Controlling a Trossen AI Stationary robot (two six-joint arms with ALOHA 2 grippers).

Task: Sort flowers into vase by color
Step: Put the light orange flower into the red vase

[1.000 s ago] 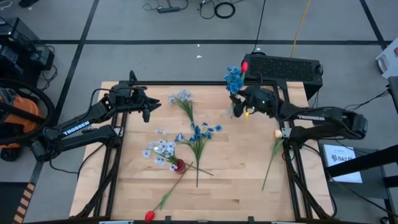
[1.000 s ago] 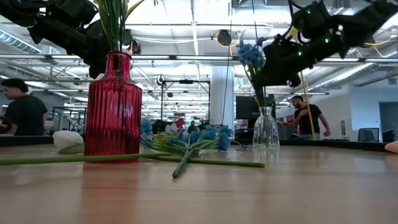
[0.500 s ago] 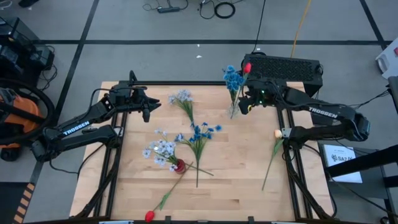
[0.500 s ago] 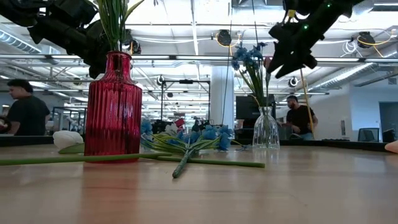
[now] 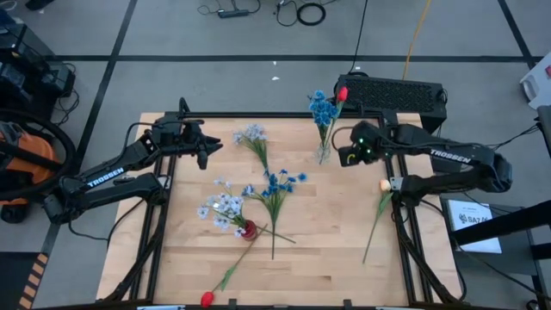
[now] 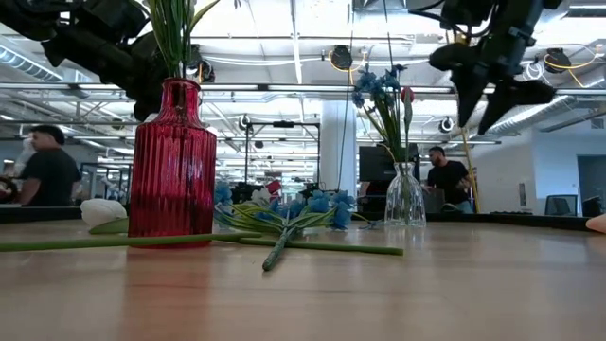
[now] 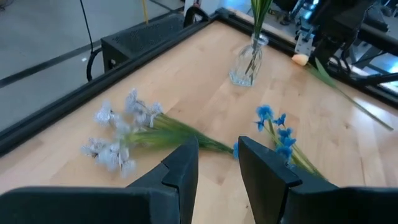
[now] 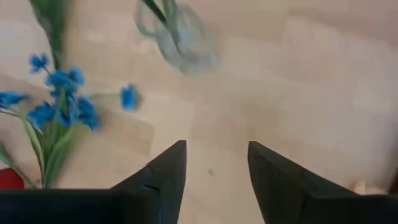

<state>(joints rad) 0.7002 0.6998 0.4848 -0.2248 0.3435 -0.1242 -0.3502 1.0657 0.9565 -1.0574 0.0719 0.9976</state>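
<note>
R gripper (image 5: 342, 155) backed off; flowers (image 5: 325, 108) upright in vase (image 5: 323, 152).

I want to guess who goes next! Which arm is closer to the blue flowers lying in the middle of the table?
Probably the right. Its gripper hangs open beside the clear vase, and the blue flowers lie just past it. The left gripper, also open, waits nearer the pale flowers.

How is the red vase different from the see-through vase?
The red vase is ribbed, coloured glass you cannot see through; the clear vase shows its stems inside. In the low view the red vase looks far bigger, though it stands nearer that camera. The clear vase holds a bright blue cluster and a red bud; only green stems show above the red vase's neck there. Both stand upright on the table.
</note>
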